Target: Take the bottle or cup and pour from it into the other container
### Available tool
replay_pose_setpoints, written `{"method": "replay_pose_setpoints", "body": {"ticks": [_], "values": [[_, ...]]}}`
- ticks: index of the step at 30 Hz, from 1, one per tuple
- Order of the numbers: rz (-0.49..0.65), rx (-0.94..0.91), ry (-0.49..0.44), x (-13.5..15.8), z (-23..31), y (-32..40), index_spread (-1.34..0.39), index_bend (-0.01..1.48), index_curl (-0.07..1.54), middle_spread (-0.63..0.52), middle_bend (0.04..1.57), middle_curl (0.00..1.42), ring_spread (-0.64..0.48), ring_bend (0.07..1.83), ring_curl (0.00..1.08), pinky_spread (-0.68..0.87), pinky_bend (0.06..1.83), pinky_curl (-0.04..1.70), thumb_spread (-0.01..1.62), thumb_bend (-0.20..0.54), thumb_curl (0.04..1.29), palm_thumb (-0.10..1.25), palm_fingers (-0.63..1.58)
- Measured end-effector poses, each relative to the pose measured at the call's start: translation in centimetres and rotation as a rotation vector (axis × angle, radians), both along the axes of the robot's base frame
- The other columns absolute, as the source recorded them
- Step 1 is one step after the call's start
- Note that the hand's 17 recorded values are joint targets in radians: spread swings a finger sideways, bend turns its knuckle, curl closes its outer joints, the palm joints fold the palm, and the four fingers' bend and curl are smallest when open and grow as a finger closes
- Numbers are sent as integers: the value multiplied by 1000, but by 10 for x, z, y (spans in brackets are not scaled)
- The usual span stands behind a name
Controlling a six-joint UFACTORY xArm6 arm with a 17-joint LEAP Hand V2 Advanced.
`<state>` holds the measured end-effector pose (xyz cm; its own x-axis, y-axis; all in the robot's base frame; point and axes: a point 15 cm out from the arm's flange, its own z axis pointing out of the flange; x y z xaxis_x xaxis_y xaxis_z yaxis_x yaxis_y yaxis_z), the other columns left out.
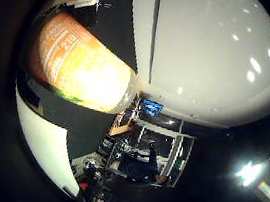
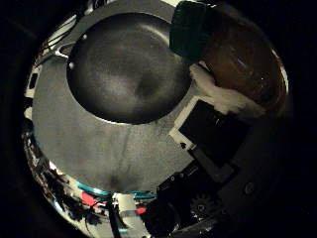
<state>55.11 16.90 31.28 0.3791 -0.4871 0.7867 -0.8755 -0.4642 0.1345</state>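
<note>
Bottle [image 1: 82, 66] lay close against the palm in the little-finger view, orange label in its upper left. In the thumb view, the hand [image 2: 218, 124] was clamped round it, green cap [image 2: 190, 29] reaching over the dark pan [image 2: 124, 69], seemingly positioned for pouring.

**Setting: a laboratory or workshop room**

A grey table [image 2: 99, 153] bears a dark pan [image 2: 129, 69]. Beyond the table's edge lies cluttered equipment [image 2: 74, 203]. Elsewhere in the room are metal racks [image 1: 153, 149], a blue screen [image 1: 153, 107] and bright ceiling lights [image 1: 249, 172].
</note>
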Motion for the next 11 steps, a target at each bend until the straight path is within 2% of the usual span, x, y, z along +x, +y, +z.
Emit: {"method": "replay_pose_setpoints", "body": {"ticks": [11], "values": [[-1, 13, -12, 3, 5, -3, -176, 1206, 773, -99, 1376, 718, -204, 1344, 780, -215, 1271, 1040, 579, -20, 950, 1034, 1134]]}}
